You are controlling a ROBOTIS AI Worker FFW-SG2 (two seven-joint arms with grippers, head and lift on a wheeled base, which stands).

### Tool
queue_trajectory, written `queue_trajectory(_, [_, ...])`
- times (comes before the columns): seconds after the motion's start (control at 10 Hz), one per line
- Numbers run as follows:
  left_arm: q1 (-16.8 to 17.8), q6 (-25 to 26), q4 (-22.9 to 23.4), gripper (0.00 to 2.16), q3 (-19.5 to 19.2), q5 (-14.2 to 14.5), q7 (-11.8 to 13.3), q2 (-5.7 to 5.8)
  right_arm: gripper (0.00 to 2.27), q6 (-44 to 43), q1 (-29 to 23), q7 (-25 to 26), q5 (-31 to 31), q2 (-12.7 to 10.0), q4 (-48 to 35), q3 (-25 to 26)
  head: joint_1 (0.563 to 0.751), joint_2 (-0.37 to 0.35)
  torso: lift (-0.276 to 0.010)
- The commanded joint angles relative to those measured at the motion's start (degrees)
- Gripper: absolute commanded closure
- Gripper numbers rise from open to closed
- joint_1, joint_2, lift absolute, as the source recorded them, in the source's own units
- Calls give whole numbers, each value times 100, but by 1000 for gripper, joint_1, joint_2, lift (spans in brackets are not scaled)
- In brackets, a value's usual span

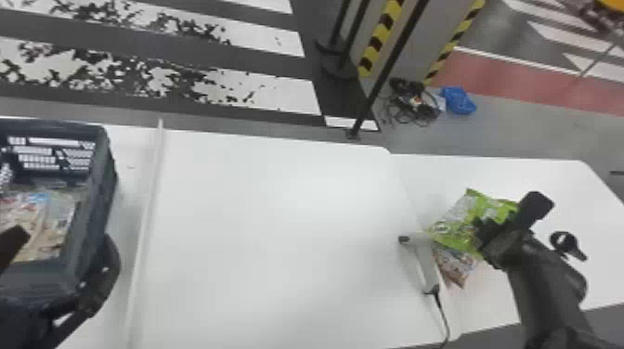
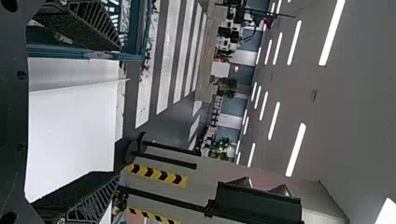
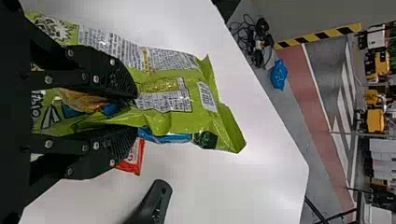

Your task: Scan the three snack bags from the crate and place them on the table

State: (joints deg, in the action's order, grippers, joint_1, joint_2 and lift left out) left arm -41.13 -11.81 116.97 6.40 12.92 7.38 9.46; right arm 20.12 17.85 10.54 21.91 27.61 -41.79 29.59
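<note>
My right gripper (image 1: 508, 222) holds a green snack bag (image 1: 452, 227) over the right part of the tables; in the right wrist view, the green bag (image 3: 173, 88) is pinched between the fingers of the gripper (image 3: 135, 114). Beneath it lies another snack bag (image 1: 457, 269), partly covered, its red corner (image 3: 135, 161) visible in the right wrist view. A pale handheld scanner (image 1: 425, 262) lies beside the bags. At the far left, my left gripper (image 1: 65, 241) is at the near side of the dark crate (image 1: 100, 185), which holds snack packaging (image 1: 51, 222). The left wrist view has this gripper (image 2: 116, 112) wide open.
A raised pale strip (image 1: 146, 218) runs across the white table (image 1: 278, 222) beside the crate. The scanner's cable (image 1: 443, 315) trails to the near edge. A black object (image 1: 567, 245) sits right of my right gripper. Beyond the tables stands a dark pole (image 1: 385, 69).
</note>
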Motion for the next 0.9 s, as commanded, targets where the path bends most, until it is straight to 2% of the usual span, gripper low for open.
queue_trajectory(0.0, [26,17,10,36,20,0,0,-6,26,392,-72,19,33,-1,-171,-6,695,-350,-36])
queue_trajectory(0.2, [70,52,36,36,81,-18,-44,-6,43,1254,-502,28,208,-80,-1147,82,695,-350,-36])
queue_trajectory(0.4, [96,158,89,36,108,-35,-62,-6,43,1816,-1311,28,331,-546,-2799,355,695,-350,-36])
queue_trajectory(0.6, [114,334,177,39,99,-35,-71,-6,43,1764,-2471,-623,832,-1205,-4821,522,695,-350,-36])
queue_trajectory(0.7, [123,422,256,43,108,-35,-79,-6,56,1166,-2998,-922,718,-1609,-5585,328,695,-350,-36])
queue_trajectory(0.8, [114,545,335,43,108,-35,-88,-6,60,164,-3614,-1010,454,-1829,-6218,-129,695,-350,-36])
